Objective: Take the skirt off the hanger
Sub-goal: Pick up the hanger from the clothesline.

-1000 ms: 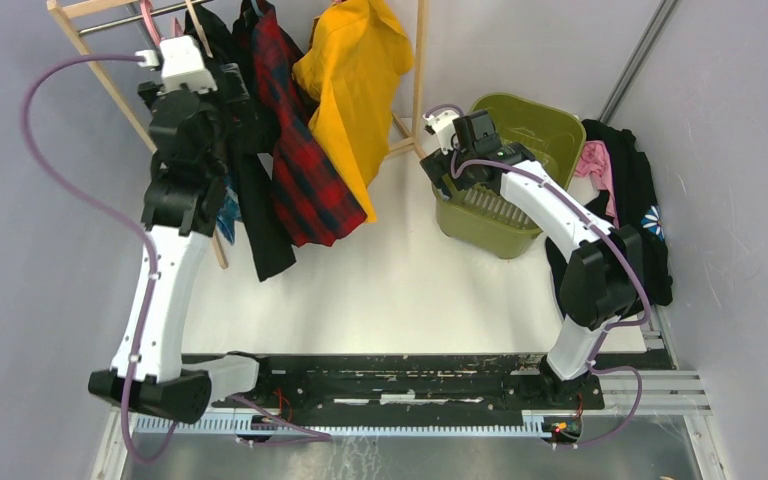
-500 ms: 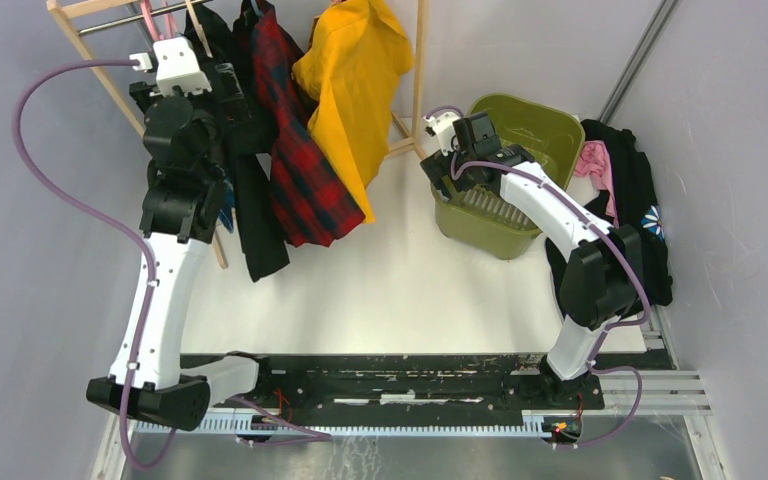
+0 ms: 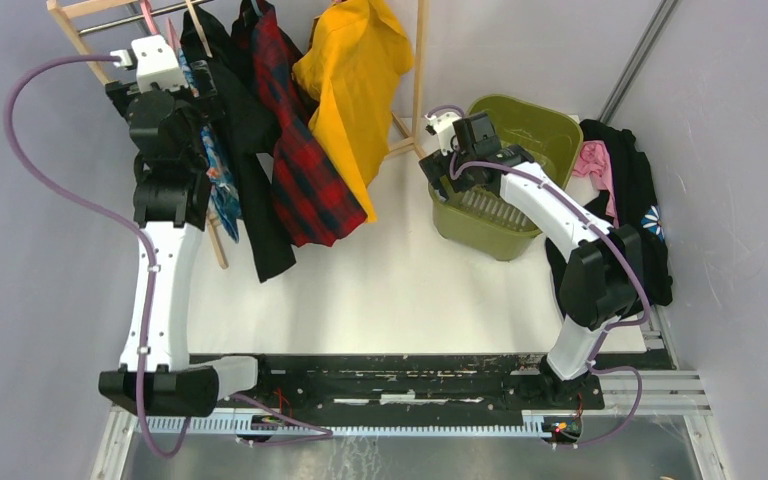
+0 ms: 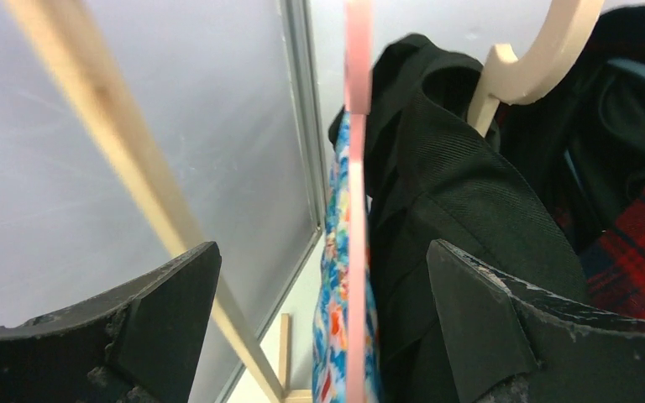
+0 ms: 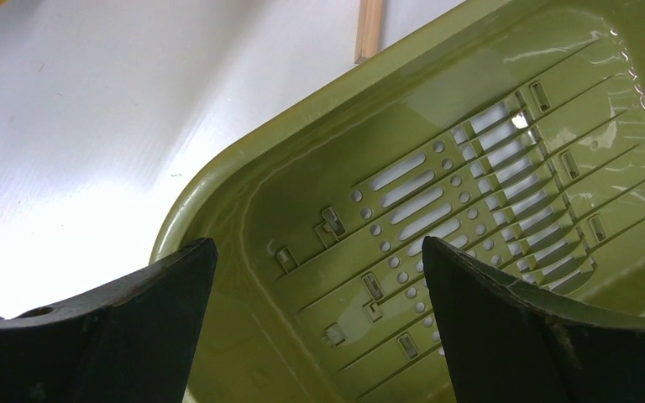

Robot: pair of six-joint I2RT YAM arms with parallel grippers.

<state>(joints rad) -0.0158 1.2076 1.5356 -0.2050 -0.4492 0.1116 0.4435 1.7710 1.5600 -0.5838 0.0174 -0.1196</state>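
Note:
The skirt (image 4: 334, 285) is blue with a bright flower print and hangs from a thin pink hanger (image 4: 358, 159) at the left end of the wooden rack. In the top view only a strip of the skirt (image 3: 218, 182) shows beside the left arm. My left gripper (image 4: 319, 252) is open, its fingers standing wide on either side of the hanger and skirt without touching them. From above, the left gripper (image 3: 184, 88) is up at the rack's left end. My right gripper (image 5: 319, 248) is open and holds nothing, hovering over the green basket (image 5: 403, 210).
A black garment (image 3: 250, 130) on a wooden hanger, a red plaid one (image 3: 305, 175) and a yellow one (image 3: 355, 70) hang to the skirt's right. A slanted wooden rack post (image 4: 126, 168) runs just left of the skirt. Dark clothes (image 3: 632, 195) lie piled right of the basket (image 3: 552, 125).
The left arm has moved left, bringing its open gripper around the pink hanger and skirt. The black garment has swung a little. The right arm has not moved.

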